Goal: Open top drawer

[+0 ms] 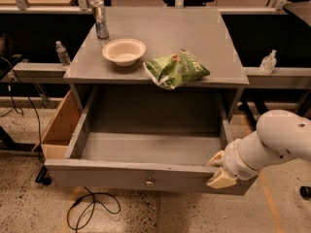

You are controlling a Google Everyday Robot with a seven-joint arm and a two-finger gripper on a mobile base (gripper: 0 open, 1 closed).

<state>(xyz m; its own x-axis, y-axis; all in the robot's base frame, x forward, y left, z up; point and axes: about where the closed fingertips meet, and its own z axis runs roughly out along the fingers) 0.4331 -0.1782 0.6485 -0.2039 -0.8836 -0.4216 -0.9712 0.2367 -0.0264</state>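
Grey tabletop, upper centre: metal can at back left, beige bowl nr it, green snack bag at front edge. Wooden box – mid left. Black cable – btm left, on floor. Clear bottle far left.

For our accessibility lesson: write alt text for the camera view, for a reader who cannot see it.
A wide grey top drawer is pulled out, with the robot's pincer at its front's right end. The tabletop holds a bowl, green bag and can.
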